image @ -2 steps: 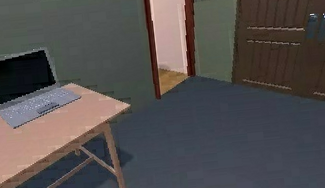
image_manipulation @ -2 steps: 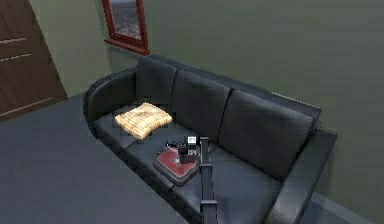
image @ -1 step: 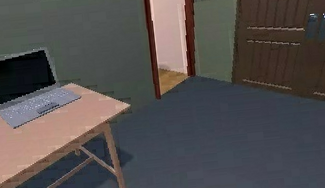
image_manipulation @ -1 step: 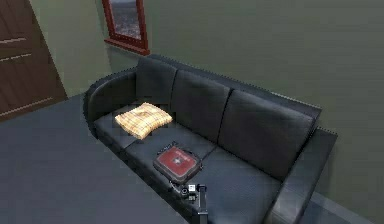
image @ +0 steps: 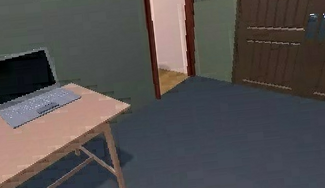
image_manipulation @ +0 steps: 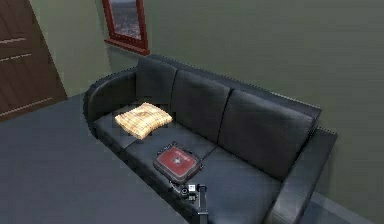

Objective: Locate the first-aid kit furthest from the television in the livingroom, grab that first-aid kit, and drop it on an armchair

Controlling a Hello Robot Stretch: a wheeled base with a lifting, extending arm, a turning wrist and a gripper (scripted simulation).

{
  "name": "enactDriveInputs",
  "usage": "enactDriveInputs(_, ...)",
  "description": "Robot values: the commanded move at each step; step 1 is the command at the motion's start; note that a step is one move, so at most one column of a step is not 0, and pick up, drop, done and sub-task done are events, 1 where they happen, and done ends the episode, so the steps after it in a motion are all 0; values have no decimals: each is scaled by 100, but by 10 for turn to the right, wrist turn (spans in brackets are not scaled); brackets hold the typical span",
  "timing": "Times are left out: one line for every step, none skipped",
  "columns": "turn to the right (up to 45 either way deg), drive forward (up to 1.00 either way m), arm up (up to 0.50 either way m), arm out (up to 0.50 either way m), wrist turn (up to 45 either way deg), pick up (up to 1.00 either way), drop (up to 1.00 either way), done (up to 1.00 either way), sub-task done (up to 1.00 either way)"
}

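A small flat case with a dark rim and a red face, which fits the first-aid kit (image_manipulation: 177,160), lies on the middle seat of a black leather sofa (image_manipulation: 255,130) in the arm side view. The arm's dark bar rises from the bottom edge just below it. The gripper (image_manipulation: 190,188) stands at the sofa's front edge, close under the case. With the case lying on the seat right behind its far end, I cannot tell whether the gripper holds anything, or whether it touches the case.
A tan woven cushion (image_manipulation: 143,119) lies on the sofa's left seat. A red-framed window (image_manipulation: 125,22) hangs above. In the forward view a wooden desk (image: 68,122) with a laptop (image: 27,86) stands at the left, with an open doorway (image: 170,36) and dark double doors (image: 295,33) beyond.
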Motion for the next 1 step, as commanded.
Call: enactDriveInputs(0, 0, 10, 0, 0, 0, 0, 0, 0)
